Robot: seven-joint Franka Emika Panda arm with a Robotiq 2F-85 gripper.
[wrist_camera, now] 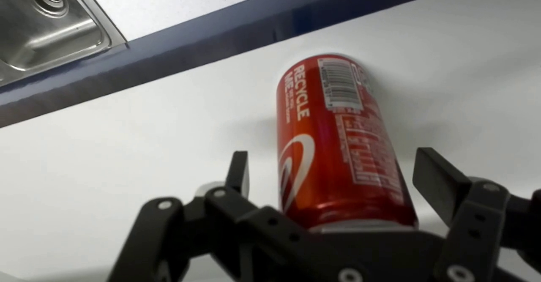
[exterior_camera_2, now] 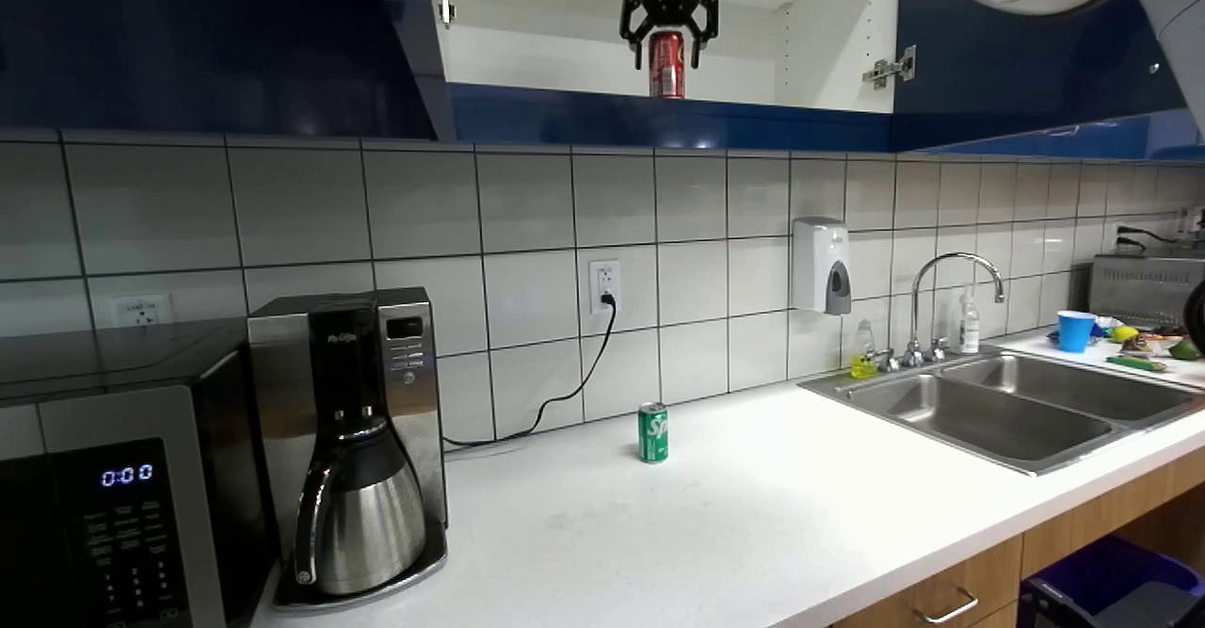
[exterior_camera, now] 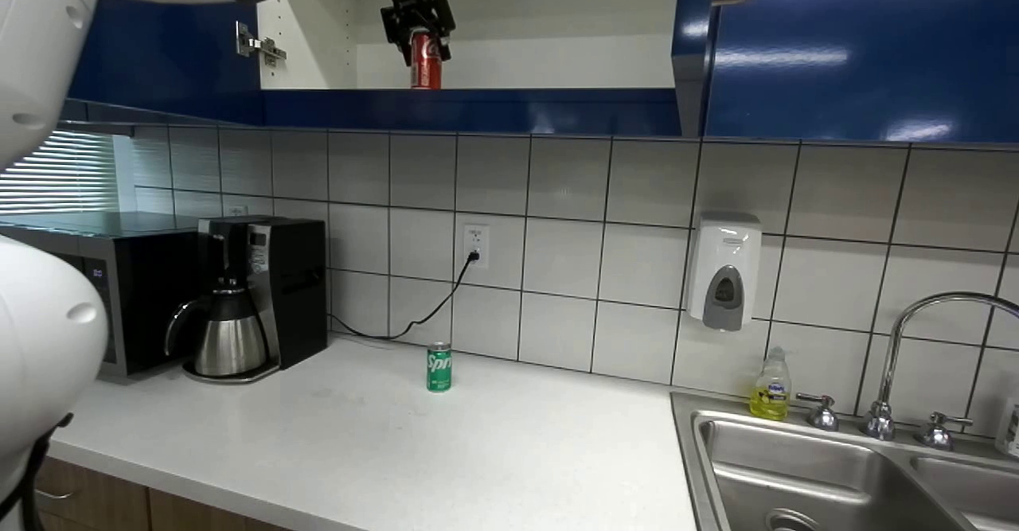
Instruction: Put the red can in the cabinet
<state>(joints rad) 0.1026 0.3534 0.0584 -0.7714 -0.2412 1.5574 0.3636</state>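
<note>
The red can (exterior_camera: 426, 72) stands upright on the shelf inside the open blue cabinet (exterior_camera: 509, 111), close to its front edge. The can also shows in an exterior view (exterior_camera_2: 667, 77) and large in the wrist view (wrist_camera: 329, 125). Its base is hidden by the cabinet's front edge (exterior_camera_2: 753, 127) in both exterior views. My gripper (wrist_camera: 334, 168) is open around the can, one finger on each side. Gaps show between both fingers and the can in the wrist view. The gripper also shows from outside (exterior_camera_2: 667, 58), pointing down over the can's top.
A green can (exterior_camera: 439, 368) stands on the white counter (exterior_camera: 358, 435) below. A coffee maker (exterior_camera_2: 405, 364), a black microwave (exterior_camera_2: 141, 477) and a sink (exterior_camera: 780, 451) are along the counter. The cabinet's side walls (exterior_camera: 306, 37) and open door (exterior_camera: 175, 61) flank the opening.
</note>
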